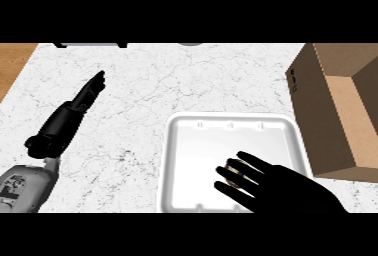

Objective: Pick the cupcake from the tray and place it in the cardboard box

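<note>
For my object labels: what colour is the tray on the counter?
White and plain, without pattern; the tray shows best in the head view.

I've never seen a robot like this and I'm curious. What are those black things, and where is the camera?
The camera sits in the robot's head, looking down at a white counter. The black shapes are its two hands. The left hand rests open at the left, holding nothing. The right hand is over a white tray, covering most of a small cupcake; I can't tell whether it holds it yet. The brown cardboard box stands open at the right, beside the tray.
</note>
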